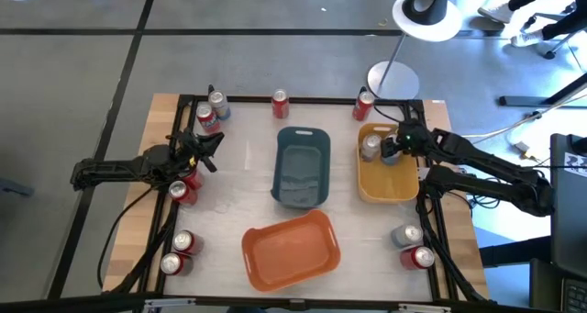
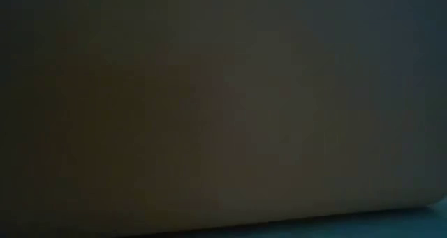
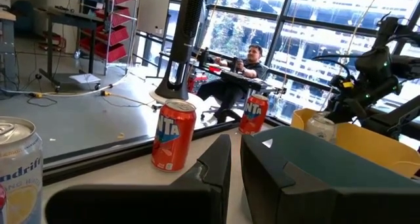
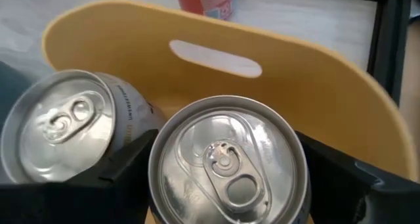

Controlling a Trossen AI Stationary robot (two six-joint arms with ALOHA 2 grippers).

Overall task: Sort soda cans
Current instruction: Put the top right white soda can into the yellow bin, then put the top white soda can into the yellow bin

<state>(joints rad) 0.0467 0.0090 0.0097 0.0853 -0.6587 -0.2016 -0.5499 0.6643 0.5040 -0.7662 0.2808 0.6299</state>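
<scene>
My right gripper hangs over the far end of the yellow bin, shut on an upright silver soda can. A second silver can stands in the bin beside it. My left gripper waits shut and level at the table's left, with nothing in it. Red and silver cans stand around the table: a pair at the far left, two red ones on the far edge, two by the left arm, two at the near left and two at the near right. My right gripper pinches the silver can by its upper side wall, just below the rim, between its two fingers. The fingers slant down from the table's right side. The can stays upright, top up, inside the yellow bin; whether its base touches the floor, I cannot tell.
A blue-grey bin lies in the table's middle and an orange bin near the front edge. A black frame rail runs round the table. A person sits in the room beyond the far edge. The low view is dark.
</scene>
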